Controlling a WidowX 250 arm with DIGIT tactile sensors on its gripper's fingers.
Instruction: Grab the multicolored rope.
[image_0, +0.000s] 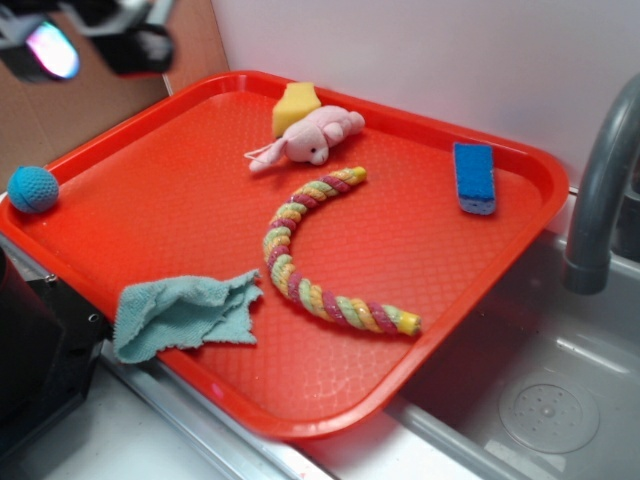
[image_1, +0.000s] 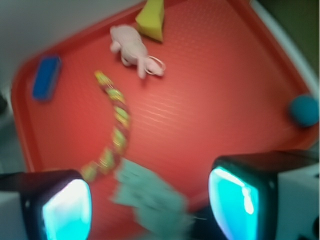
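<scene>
The multicolored rope (image_0: 305, 262) lies curved like a C in the middle of the red tray (image_0: 480, 260), pink, yellow and green strands twisted together. It also shows blurred in the wrist view (image_1: 116, 125). My gripper (image_0: 85, 45) is high at the top left, far from the rope and above the tray's left corner. In the wrist view the gripper (image_1: 150, 207) is open and empty, its two fingers wide apart, with the teal cloth (image_1: 150, 200) below between them.
A pink plush bunny (image_0: 310, 137) and a yellow wedge (image_0: 294, 105) lie at the tray's back. A blue sponge (image_0: 474, 177) sits at the right, a teal cloth (image_0: 183, 315) at the front left. A blue ball (image_0: 33, 189) rests in the tray's left corner. A grey faucet (image_0: 600, 190) and sink stand at the right.
</scene>
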